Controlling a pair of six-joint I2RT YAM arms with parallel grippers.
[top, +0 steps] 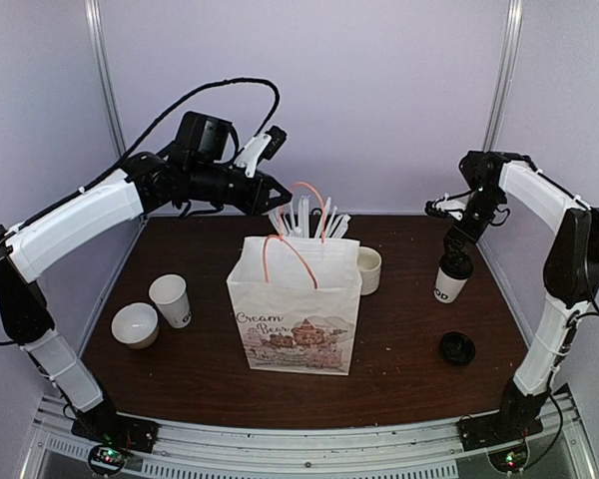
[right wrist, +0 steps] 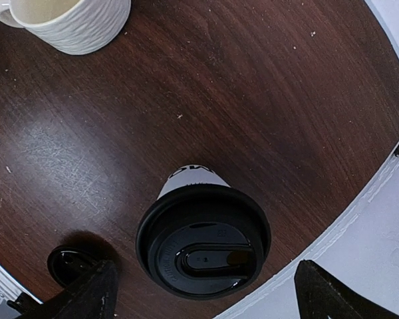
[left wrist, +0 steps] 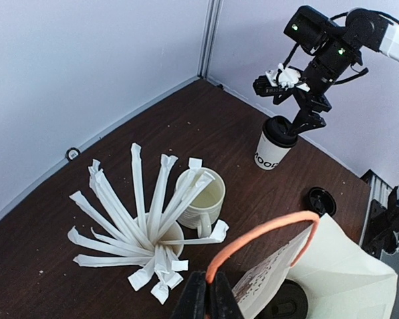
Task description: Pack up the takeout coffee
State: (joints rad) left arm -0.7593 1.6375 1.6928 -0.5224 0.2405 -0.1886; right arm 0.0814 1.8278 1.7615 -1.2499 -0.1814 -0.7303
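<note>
Pinching handle [left wrist: 266, 231] tight in left pincer [left wrist: 207, 292] to prop bag [top: 295, 309] mouth open. Hovering right pincer [right wrist: 206, 296], spread wide, straight above lidded cup [right wrist: 203, 239] on bench [top: 399, 384] right of bag, lined up for a grab. Lidless second cup [top: 171, 299] left of bag.

This was a robot lab cell, not a real café. A left arm [top: 80, 215] and a right arm [top: 564, 259] stood bolted to a metal rail [top: 309, 439] at the near edge of a dark wooden table [top: 409, 299]. Small circuit boards [top: 105, 457] with lit green lamps sat by the bases, and black cables [top: 195, 100] looped over the left arm. Plain pale panels [top: 379, 90], joined by metal posts [top: 506, 70], closed the table in on three sides. The café things stood spaced out like props: a printed paper bag [top: 299, 319], a lidded cup [top: 451, 279], a mug [top: 367, 269] and a bowl [top: 135, 324].
</note>
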